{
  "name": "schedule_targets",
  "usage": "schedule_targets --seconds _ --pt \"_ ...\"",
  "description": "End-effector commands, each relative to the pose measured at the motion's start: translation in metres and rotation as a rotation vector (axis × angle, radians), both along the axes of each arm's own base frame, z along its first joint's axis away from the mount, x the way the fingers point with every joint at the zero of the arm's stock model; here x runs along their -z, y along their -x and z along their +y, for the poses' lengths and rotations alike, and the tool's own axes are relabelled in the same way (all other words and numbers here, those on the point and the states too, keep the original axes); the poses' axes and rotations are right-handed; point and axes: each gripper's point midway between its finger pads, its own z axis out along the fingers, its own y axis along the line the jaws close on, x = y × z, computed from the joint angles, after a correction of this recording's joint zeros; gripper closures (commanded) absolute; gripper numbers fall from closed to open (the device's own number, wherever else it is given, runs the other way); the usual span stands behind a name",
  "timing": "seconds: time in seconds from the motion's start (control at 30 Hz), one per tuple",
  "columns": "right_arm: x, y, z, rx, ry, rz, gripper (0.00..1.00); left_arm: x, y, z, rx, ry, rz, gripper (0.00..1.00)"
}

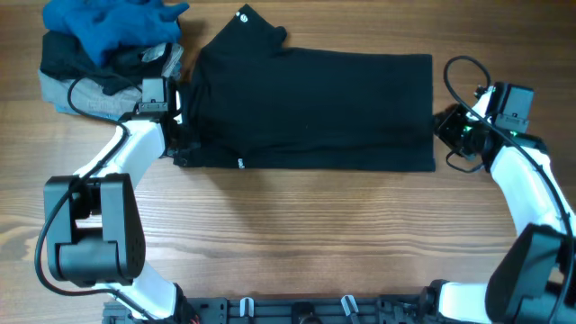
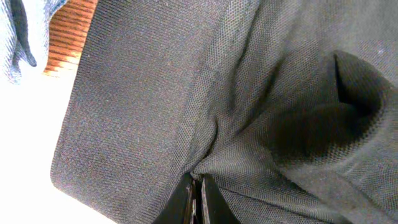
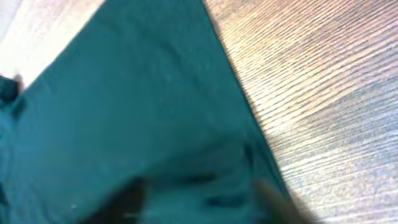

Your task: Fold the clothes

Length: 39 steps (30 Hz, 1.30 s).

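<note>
1. A black garment (image 1: 315, 108) lies spread flat across the far middle of the counter (image 1: 315, 234); its long side runs left to right; its left part is rumpled, its right edge straight.
2. The left end effector (image 1: 177, 137) sits at the garment's left edge, near the front corner; in the left wrist view its fingers (image 2: 180, 202) are pressed together with a pinch of black mesh cloth between the tips; folds gather toward that pinch.
3. The right end effector (image 1: 443, 128) is at the garment's right edge; the right wrist view is blurred and shows the cloth with a green cast beside bare wood; its fingers are apart, not closed on the cloth.
4. A pile (image 1: 103, 49) of other clothes sits at the far left corner, just beside the garment; blue cloth on top, black and grey beneath.
</note>
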Motion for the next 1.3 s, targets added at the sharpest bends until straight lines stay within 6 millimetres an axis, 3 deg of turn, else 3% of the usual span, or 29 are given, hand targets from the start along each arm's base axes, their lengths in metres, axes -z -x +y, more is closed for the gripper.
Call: schedule_targets --seconds 0.0,0.1,0.2,0.37,0.43,0.47,0.5,0.53,0.6,0.77,0.8,0.83,0.87,0.9,0.93,1.07,1.17,1.27 --pt "0.01 0.004 -0.009 -0.065 0.074 0.033 0.21 0.003 0.001 0.004 -0.027 -0.005 0.003 0.96" --pt "0.025 0.036 -0.025 -0.006 0.07 0.173 0.26 0.003 0.002 0.004 -0.027 -0.005 0.008 0.96" --pt "0.042 0.062 -0.016 -0.125 0.079 0.272 0.47 0.003 0.002 0.004 -0.026 -0.005 0.009 0.96" --pt "0.075 0.069 0.005 -0.174 0.002 0.338 0.52 0.003 0.002 0.004 -0.026 -0.005 0.009 0.96" --pt "0.084 0.063 0.014 -0.192 -0.056 0.321 0.62 0.003 0.002 0.004 -0.027 -0.005 0.01 0.96" --pt "0.092 0.067 0.016 -0.184 -0.077 0.35 0.84 0.003 0.002 0.004 -0.026 -0.005 0.01 0.96" --pt "0.094 0.071 0.013 -0.166 -0.068 0.376 0.95 0.003 0.003 0.004 -0.027 -0.005 0.011 0.96" --pt "0.096 0.073 0.007 -0.148 -0.038 0.394 0.96 0.004 0.004 0.004 -0.027 -0.005 0.018 0.96" --pt "0.088 0.087 -0.019 -0.015 0.064 0.496 0.96 0.002 0.011 0.005 -0.026 -0.007 0.042 0.96" --pt "0.057 0.109 -0.028 -0.017 0.126 0.586 0.96 -0.022 0.038 0.019 -0.043 -0.094 0.096 0.96" --pt "0.057 0.111 -0.027 -0.023 0.126 0.59 0.88 -0.027 0.038 0.019 -0.043 -0.093 0.086 0.96" --pt "0.057 0.11 -0.027 -0.053 0.133 0.584 0.53 -0.031 0.037 0.019 -0.043 -0.092 0.073 0.87" --pt "0.056 0.109 -0.027 -0.057 0.135 0.58 0.44 -0.033 0.036 0.017 -0.039 -0.079 0.064 0.71" --pt "0.053 0.106 -0.028 -0.057 0.138 0.572 0.44 -0.033 0.037 0.015 -0.036 -0.07 0.065 0.63" --pt "0.047 0.1 -0.03 -0.055 0.142 0.558 0.44 -0.032 0.04 0.01 -0.025 -0.043 0.08 0.61" --pt "0.026 0.085 -0.031 -0.06 0.14 0.513 0.44 -0.048 0.038 -0.02 0.026 0.118 0.04 0.72" --pt "0.02 0.079 -0.026 -0.068 0.112 0.481 0.44 -0.067 0.037 -0.074 0.131 0.407 0.007 0.72" --pt "0.02 0.077 -0.027 -0.067 0.115 0.473 0.44 -0.045 0.047 -0.092 0.174 0.401 0.077 0.73"
